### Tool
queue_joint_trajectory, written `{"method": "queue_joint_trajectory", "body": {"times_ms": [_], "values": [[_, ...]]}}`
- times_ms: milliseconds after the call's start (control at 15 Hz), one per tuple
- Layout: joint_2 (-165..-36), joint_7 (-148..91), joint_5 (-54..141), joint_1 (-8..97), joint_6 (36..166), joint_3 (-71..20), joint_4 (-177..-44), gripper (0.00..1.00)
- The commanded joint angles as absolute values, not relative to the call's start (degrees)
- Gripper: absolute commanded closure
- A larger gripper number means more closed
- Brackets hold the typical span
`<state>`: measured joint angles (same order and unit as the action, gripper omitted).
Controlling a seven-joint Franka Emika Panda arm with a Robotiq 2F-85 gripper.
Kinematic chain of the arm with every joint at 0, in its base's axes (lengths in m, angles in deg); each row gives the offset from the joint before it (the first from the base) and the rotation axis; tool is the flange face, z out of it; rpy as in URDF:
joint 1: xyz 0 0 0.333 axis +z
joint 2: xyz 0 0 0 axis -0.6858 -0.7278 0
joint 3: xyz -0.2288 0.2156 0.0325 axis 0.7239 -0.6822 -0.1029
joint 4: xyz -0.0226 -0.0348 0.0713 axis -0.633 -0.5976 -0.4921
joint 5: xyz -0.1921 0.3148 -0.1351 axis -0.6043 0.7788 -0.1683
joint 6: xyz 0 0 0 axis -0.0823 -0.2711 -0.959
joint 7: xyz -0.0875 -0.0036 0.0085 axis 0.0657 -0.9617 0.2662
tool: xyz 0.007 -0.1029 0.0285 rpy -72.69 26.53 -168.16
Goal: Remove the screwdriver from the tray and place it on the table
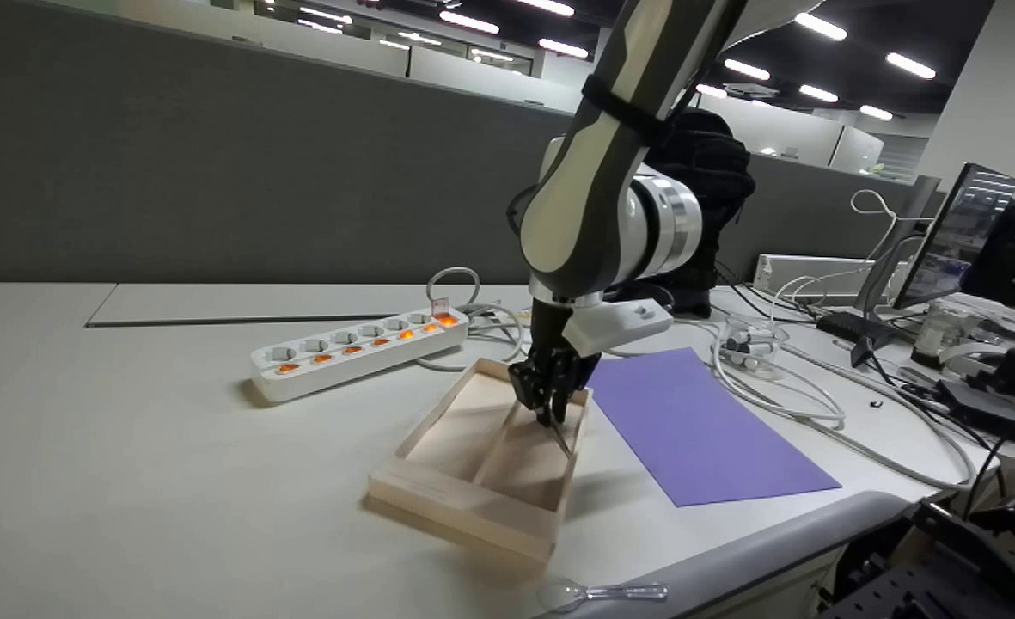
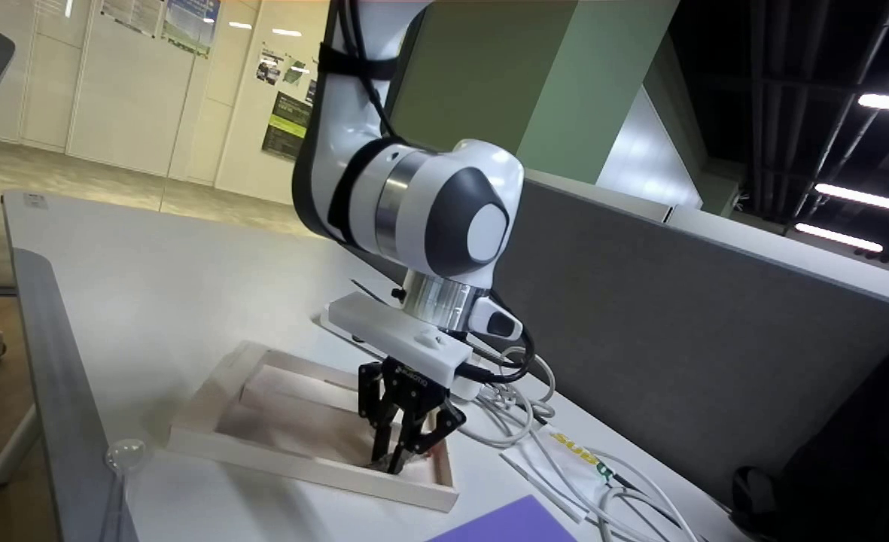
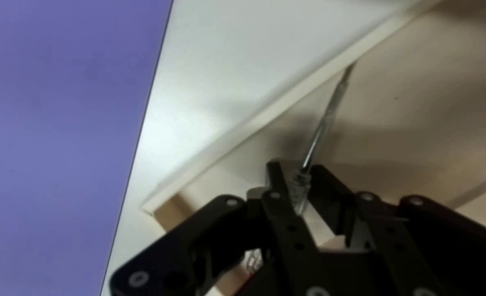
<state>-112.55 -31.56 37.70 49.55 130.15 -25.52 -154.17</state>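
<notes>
The light-wood tray lies on the pale table; it also shows in an exterior view and its rim in the wrist view. My gripper reaches down into the compartment nearest the purple sheet, at its far end. In the wrist view the fingertips press on both sides of the clear handle of the screwdriver, near the shaft. The shaft slants to the tray's side rim; it also shows in an exterior view. My fingers hide much of the handle. I cannot tell whether it is lifted.
A purple sheet lies beside the tray. A white power strip is on the tray's other side. White cables run behind. A clear plastic spoon lies at the table's edge. A grey partition stands behind.
</notes>
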Motion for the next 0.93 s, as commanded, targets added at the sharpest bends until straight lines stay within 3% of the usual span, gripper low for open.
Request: {"method": "queue_joint_trajectory", "body": {"times_ms": [0, 867], "values": [[-109.6, -32.0, 38.3, 48.9, 131.8, -26.4, -156.4, 0.99], [-95.4, -34.6, 45.0, 43.4, 133.0, -29.2, -164.2, 0.96]]}}
